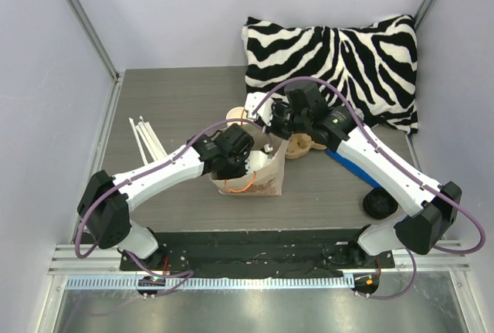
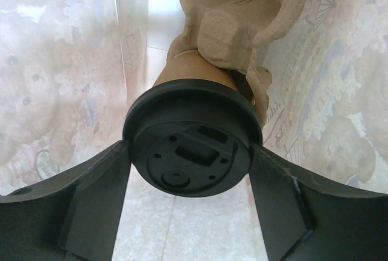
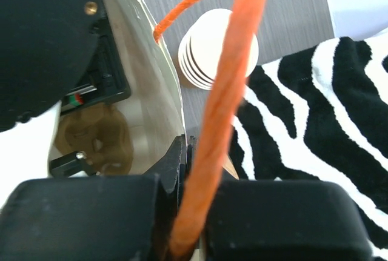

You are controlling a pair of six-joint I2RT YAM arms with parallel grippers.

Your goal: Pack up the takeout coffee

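Bag (image 1: 270,169) mid-table. Coffee cup (image 2: 193,152) inside bag. From bag: cup stack (image 1: 235,113) 11 o'clock, pillow (image 1: 340,59) 1 o'clock, sticks (image 1: 147,141) 9 o'clock, lids (image 1: 380,204) 4 o'clock.

Grey wood-grain table (image 1: 177,93); pale lilac walls (image 1: 46,55); zebra pillow (image 1: 340,55) back right.

The top view is lit evenly from above; soft shadows are cast on the table (image 1: 170,109); pale light is filtered through the bag (image 2: 60,61) around the sharply rendered takeout coffee (image 2: 191,146); the close orange cord (image 3: 227,109) is blurred.
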